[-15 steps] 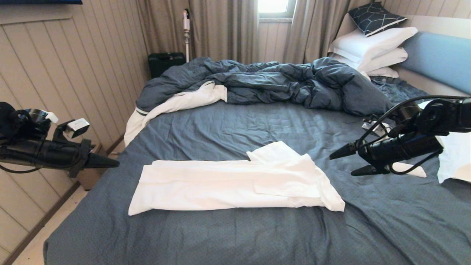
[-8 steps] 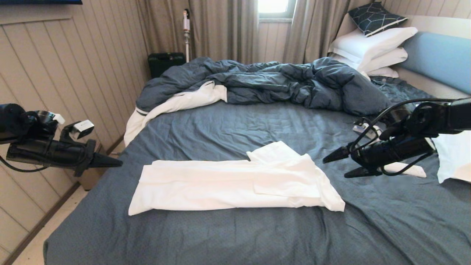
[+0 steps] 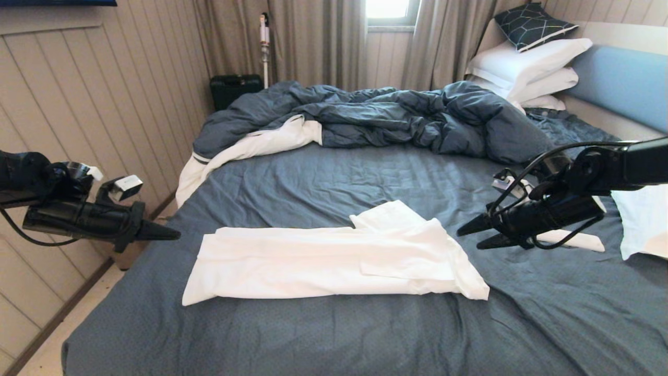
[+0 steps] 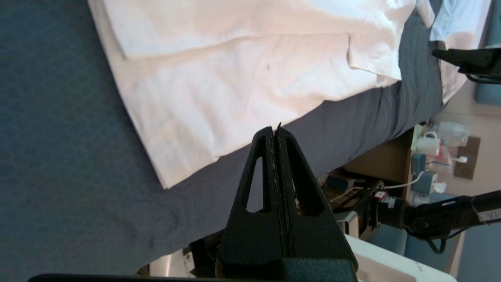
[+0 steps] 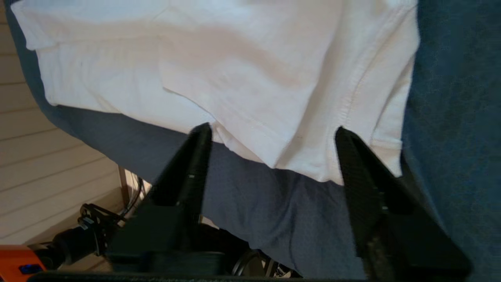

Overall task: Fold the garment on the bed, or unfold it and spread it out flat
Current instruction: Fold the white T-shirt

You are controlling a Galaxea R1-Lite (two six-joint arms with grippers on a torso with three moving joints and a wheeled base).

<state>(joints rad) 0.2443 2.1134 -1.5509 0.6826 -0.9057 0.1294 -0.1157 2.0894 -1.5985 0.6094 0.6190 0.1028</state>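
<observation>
Below, bed (image 3: 334, 172), beige panelled wall (image 3: 104, 94)

**Lighting and picture quality**

Daylight source: window (image 3: 387, 9), blown out to plain white at the far wall. Room otherwise evenly, softly lit. White garment (image 3: 323, 261) slightly overexposed with a warm pinkish cast; folds faint. Soft shadows in the rumpled duvet (image 3: 376, 117). Head view sharp, mild bending at the edges. Wrist views: near fingers (image 5: 195, 156) blurred, background soft.
</observation>
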